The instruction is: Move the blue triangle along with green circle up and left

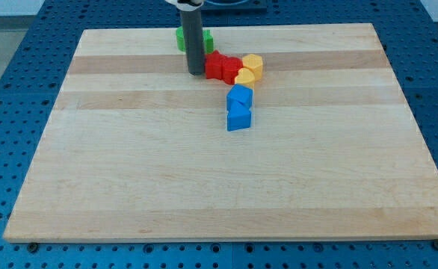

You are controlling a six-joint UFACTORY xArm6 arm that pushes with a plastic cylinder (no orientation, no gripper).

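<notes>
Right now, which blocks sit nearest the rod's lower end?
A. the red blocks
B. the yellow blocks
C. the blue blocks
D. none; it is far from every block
A. My tip stands right against the view's left side of the red blocks; the yellow blocks lie beyond them and the blue blocks lower right.

The pale wooden board (204, 187), banded in lighter and darker tan strips, lies on a blue perforated table surface (2, 224). Near the board's top edge, two bright green blocks show on both sides of the dark grey rod, my tip (195, 72). Beside it sit glossy red blocks (220, 67), two yellow blocks (248, 69), and two solid blue blocks (239, 108), all unpatterned.
</notes>
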